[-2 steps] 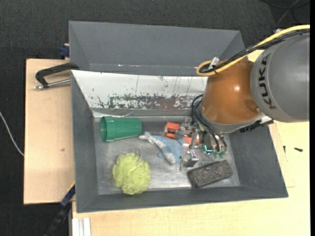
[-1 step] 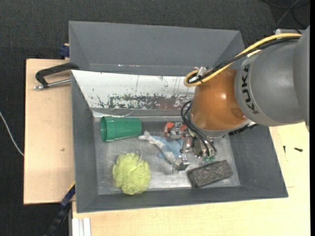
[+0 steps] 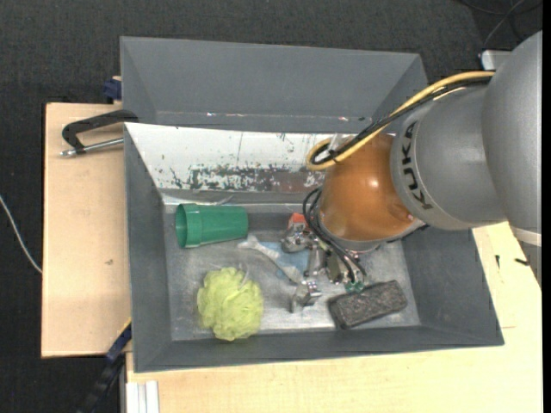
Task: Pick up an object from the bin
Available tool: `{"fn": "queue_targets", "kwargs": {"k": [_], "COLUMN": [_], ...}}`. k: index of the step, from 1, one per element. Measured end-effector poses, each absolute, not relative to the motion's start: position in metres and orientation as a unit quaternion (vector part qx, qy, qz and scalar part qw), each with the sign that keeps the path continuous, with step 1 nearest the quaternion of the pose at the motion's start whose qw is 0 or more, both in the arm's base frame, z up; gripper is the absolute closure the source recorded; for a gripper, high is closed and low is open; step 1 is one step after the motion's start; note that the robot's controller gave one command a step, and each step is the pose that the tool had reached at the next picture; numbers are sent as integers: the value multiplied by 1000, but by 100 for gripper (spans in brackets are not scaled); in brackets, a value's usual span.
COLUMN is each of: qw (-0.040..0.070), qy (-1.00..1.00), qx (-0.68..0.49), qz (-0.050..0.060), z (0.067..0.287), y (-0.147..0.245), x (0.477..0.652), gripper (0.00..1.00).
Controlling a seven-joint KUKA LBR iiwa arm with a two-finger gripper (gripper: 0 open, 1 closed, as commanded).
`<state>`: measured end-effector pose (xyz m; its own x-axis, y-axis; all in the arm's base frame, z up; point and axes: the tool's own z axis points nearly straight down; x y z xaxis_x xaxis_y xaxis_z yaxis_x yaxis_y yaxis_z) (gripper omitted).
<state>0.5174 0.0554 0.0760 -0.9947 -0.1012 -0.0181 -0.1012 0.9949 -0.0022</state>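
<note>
Now the claw (image 3: 303, 292) is seen low over the middle of the floor of the bin (image 3: 146, 256), under the orange cover (image 3: 362, 200) of the arm (image 3: 465, 162), which comes in from the right. Whether the claw is wide or narrow cannot be told, because its metal parts are mixed with cables, and nothing is seen held in it. Just to its left and a little farther away lies a pale strip (image 3: 263, 249), white and light blue, thin and flat on the floor. Just to its right lies a dark grey block (image 3: 368, 304), long and rough, close to the near wall. Which of the two is meant cannot be said for certain. The strip is judged to be light, rather stiff and probably slippery, and hard to take because it lies flat; it should be gripped across its narrow width, near the middle. The block is judged to be a sponge or a stone. If it is a sponge, it is light and will yield, and it is best taken across its short side. Little room is left between the block and the near wall, so an approach from above is advised. More open floor is found to the left of the claw. A green cup (image 3: 212, 225) on its side at the far left and a yellow-green puff (image 3: 230, 302) at the near left are both well apart from it. A small orange bit (image 3: 297, 220) lies on the far side, near the cover.
</note>
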Motion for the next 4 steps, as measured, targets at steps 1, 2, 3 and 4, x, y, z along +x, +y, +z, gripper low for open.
{"fn": "queue_targets", "kwargs": {"k": [1,2,3,4], "qw": [6,6,-1,1], "qy": [1000,1000,1000,1000], "qx": [-16,-16,-11,-17], "qz": [1,1,1,1], "z": [76,76,116,185], "y": [24,24,26,21], "x": [573,573,568,566], "gripper": [100,100,100,100]}}
